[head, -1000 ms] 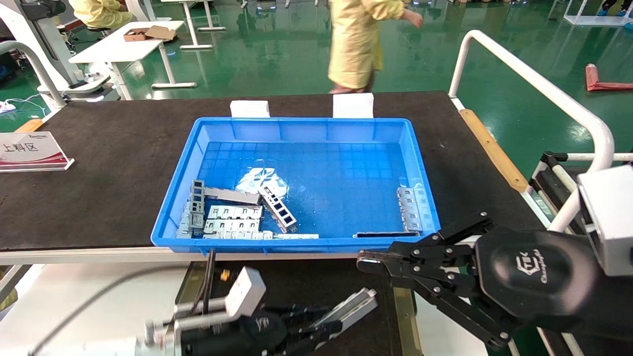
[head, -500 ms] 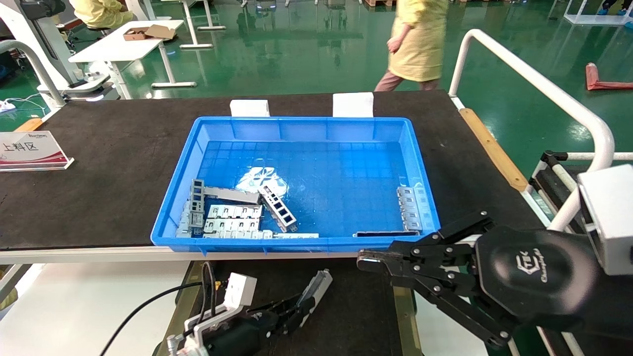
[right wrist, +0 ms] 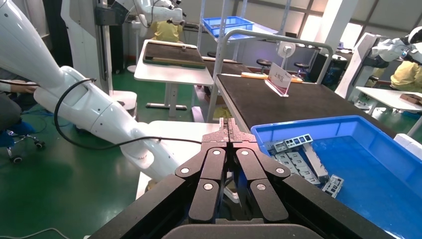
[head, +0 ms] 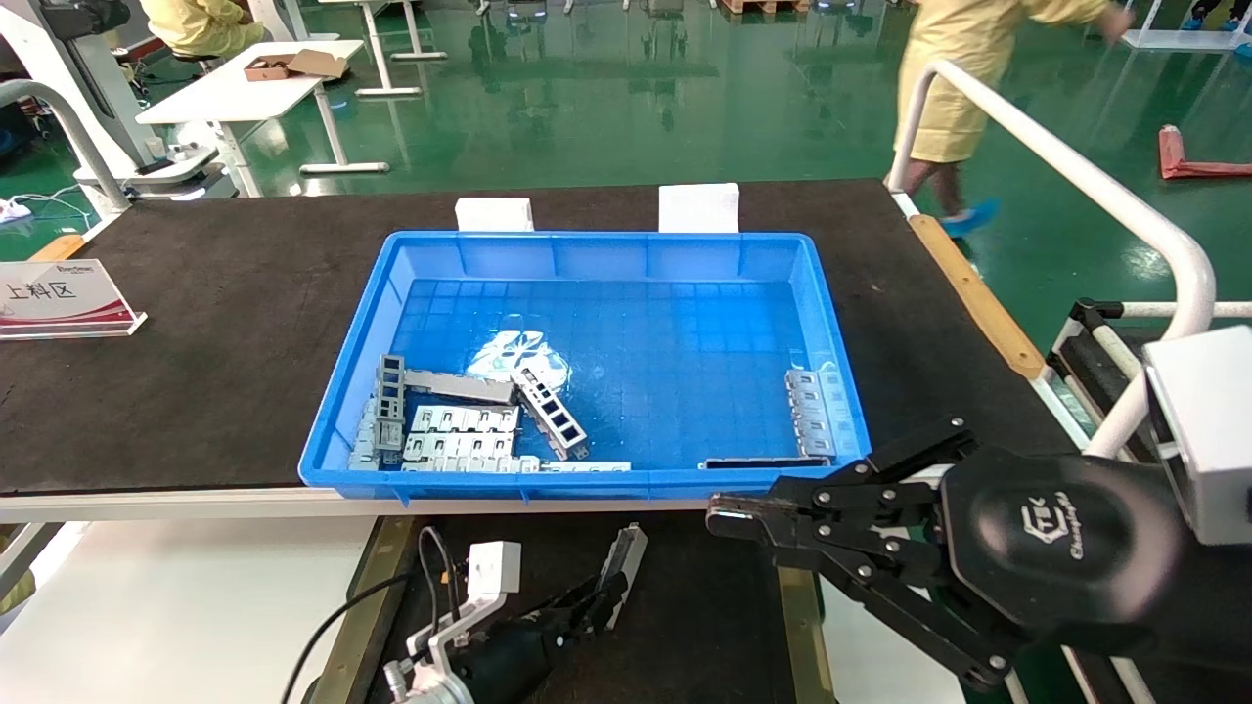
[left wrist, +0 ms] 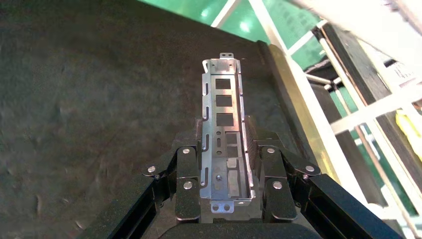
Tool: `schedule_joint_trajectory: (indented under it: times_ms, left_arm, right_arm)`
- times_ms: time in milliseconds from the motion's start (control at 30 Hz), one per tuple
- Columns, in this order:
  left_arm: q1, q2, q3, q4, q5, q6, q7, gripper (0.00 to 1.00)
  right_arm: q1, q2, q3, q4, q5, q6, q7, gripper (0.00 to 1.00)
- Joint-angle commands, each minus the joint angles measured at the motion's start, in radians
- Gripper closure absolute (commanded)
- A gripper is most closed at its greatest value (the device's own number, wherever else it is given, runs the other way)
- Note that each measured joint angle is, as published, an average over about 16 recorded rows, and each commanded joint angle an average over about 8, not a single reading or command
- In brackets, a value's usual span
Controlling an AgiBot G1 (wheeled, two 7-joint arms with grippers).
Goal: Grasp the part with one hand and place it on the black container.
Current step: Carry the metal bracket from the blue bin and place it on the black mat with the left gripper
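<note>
The part (left wrist: 223, 127) is a slim silver-grey channel with raised side walls and a row of rectangular cutouts, clamped at its lower half between the left gripper's (left wrist: 225, 169) fingers. It juts out over the black container's (head: 685, 626) textured floor, below the worktop's (head: 196, 323) near edge. Since half a second ago the left gripper has drawn slightly lower and to the right, part still held. The right gripper (head: 729, 516), fingers together, hangs beside the blue bin's (head: 342, 391) near right corner, its housing marked "Changingtek". A sign (head: 59, 298) at the worktop's left edge reads "上料区".
</note>
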Motion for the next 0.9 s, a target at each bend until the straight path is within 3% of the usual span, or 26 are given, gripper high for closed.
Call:
schedule_joint_trajectory:
  times_ms: [33, 400, 467, 500, 700, 733, 767, 900]
  left_arm:
    - [0.001, 0.016, 0.003, 0.009, -0.005, -0.027, -0.015, 1.00]
    - [-0.024, 0.092, 0.004, 0.102, -0.020, -0.089, -0.042, 1.00]
    - [-0.024, 0.099, 0.001, 0.110, -0.022, -0.094, -0.042, 0.97]
    - [-0.024, 0.102, 0.000, 0.113, -0.023, -0.096, -0.041, 0.88]
    - [-0.018, 0.109, -0.009, 0.119, -0.026, -0.102, -0.038, 0.13]
    - [-0.016, 0.109, -0.010, 0.119, -0.027, -0.102, -0.037, 0.04]
    - [-0.015, 0.109, -0.012, 0.117, -0.027, -0.103, -0.037, 0.00]
    - [-0.009, 0.108, -0.015, 0.109, -0.028, -0.106, -0.033, 0.00]
  right_arm:
    - [0.000, 0.000, 0.000, 0.000, 0.000, 0.000, 0.000, 1.00]
    - [0.000, 0.000, 0.000, 0.000, 0.000, 0.000, 0.000, 1.00]
    - [0.000, 0.000, 0.000, 0.000, 0.000, 0.000, 0.000, 0.94]
    - [0.000, 0.000, 0.000, 0.000, 0.000, 0.000, 0.000, 0.81]
    - [0.000, 0.000, 0.000, 0.000, 0.000, 0.000, 0.000, 0.07]
    - [0.000, 0.000, 0.000, 0.000, 0.000, 0.000, 0.000, 0.00]
    - [0.000, 0.000, 0.000, 0.000, 0.000, 0.000, 0.000, 0.00]
    - [0.000, 0.000, -0.001, 0.000, 0.000, 0.000, 0.000, 0.00]
